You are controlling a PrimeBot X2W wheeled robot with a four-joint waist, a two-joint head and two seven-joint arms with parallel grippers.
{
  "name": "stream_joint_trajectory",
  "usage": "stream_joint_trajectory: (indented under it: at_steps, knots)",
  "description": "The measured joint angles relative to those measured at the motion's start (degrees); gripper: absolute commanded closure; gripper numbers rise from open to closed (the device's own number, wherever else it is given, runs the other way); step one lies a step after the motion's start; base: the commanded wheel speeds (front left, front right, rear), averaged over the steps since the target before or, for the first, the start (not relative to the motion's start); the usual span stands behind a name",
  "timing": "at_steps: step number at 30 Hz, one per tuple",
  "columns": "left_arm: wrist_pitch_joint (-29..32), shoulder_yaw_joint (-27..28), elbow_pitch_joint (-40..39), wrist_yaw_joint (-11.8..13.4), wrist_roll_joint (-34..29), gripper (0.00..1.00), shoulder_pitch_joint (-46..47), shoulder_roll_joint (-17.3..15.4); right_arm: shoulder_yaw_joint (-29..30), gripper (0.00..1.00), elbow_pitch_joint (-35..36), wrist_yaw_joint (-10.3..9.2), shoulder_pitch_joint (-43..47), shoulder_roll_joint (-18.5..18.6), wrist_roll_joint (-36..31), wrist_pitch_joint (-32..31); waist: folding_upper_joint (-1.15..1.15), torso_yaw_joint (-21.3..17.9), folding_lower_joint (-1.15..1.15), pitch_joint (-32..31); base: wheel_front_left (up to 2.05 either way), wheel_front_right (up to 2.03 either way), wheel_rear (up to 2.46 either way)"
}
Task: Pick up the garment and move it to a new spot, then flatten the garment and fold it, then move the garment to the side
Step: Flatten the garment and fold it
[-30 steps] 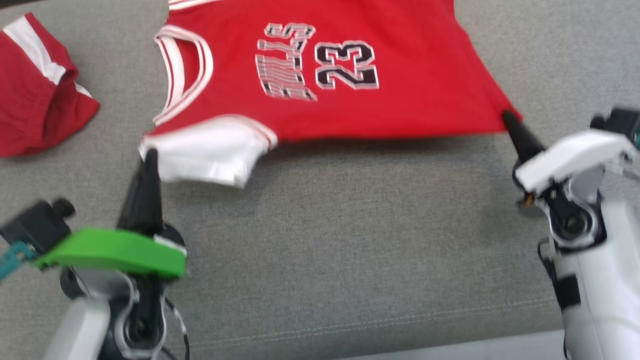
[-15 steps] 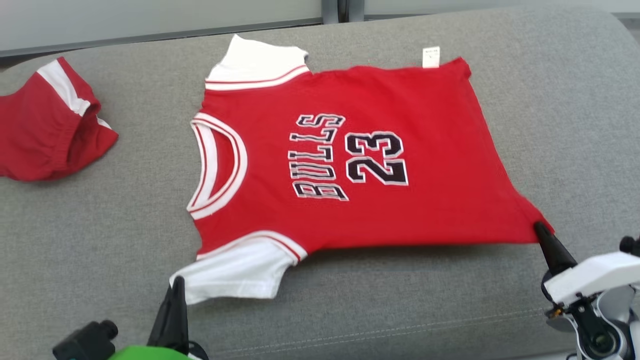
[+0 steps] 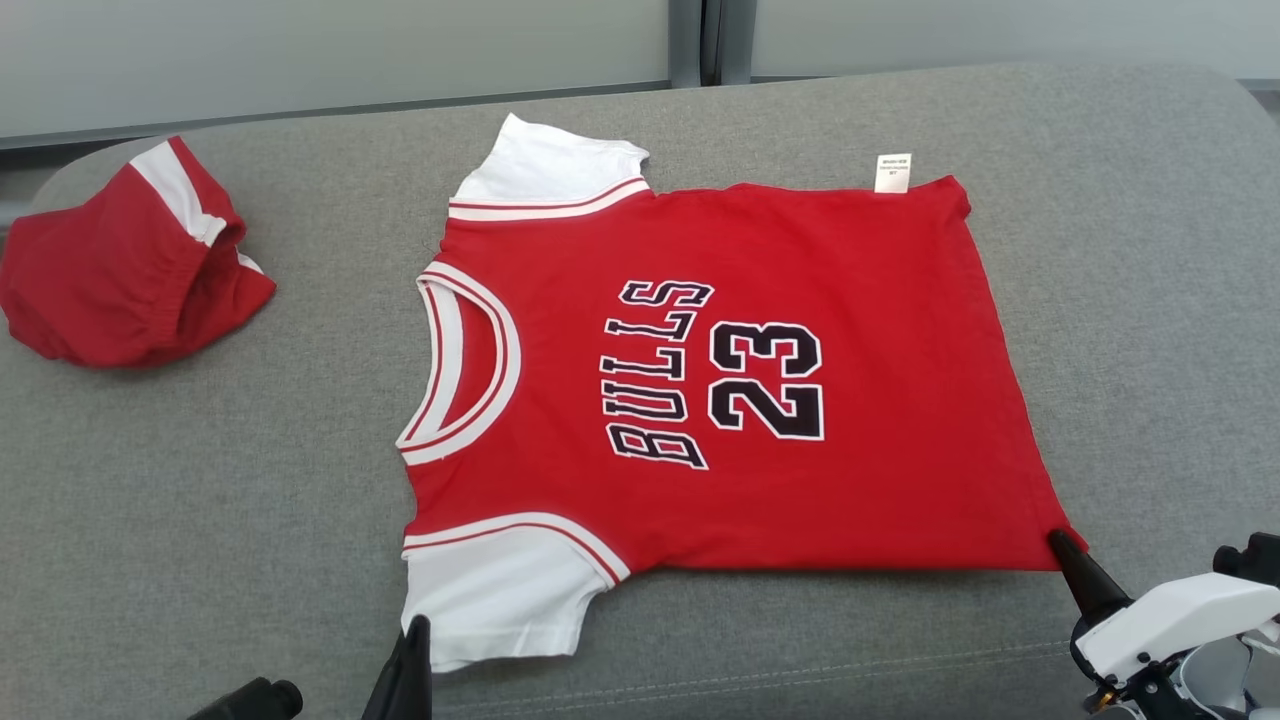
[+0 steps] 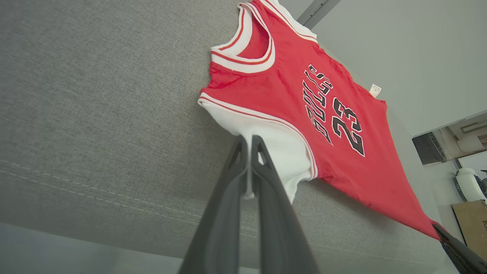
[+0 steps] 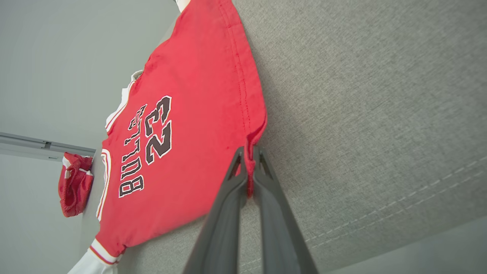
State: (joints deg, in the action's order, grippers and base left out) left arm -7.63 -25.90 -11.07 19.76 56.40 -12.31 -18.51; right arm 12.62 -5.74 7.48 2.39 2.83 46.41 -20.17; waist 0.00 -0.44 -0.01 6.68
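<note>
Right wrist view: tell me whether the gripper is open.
No, the right gripper is shut, pinching the red hem corner of the jersey.

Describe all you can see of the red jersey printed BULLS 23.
The red fabric jersey lies spread flat, front up, on the grey upholstered surface, neckline toward the robot's left. It has white sleeves, a red-and-white striped round collar, black lettering edged white and a small white label at the far edge. The left gripper is shut on the near sleeve's edge; the right gripper pinches the near hem corner.
</note>
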Motion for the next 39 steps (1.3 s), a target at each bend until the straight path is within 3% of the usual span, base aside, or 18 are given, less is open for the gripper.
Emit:
stream_joint_trajectory:
  at_steps: [19, 23, 32, 39]
  knots:
    - [7.5, 0.4, 0.7, 1.9, 4.7, 1.00, 3.3, 0.3, -0.6, 1.00, -2.3, 0.00, -3.4, 0.0, -2.3, -1.9, 0.00, -1.0, 0.00, -0.3, 0.00, 0.00, 0.00]
    - [9.3, 2.4, 0.5, 2.8, 8.6, 1.00, 5.2, 2.6, 0.0, 1.00, -3.5, 0.00, -5.2, 0.0, -2.7, -3.2, 0.00, -1.1, 0.00, -0.2, 0.00, 0.00, 0.00]
    - [11.3, 5.5, 4.7, 3.8, 12.3, 1.00, 13.2, 5.5, 3.1, 1.00, -12.3, 0.00, -13.2, 0.0, -1.4, -7.5, 0.00, -1.5, 0.00, 0.2, 0.00, 0.00, 0.00]
    - [11.0, 7.1, 12.0, 3.5, 12.9, 1.00, 20.0, 7.4, 5.6, 1.00, -21.4, 0.00, -23.0, 0.0, -4.8, -9.6, 0.00, -2.0, 0.00, 1.2, 0.00, 0.00, 0.00]
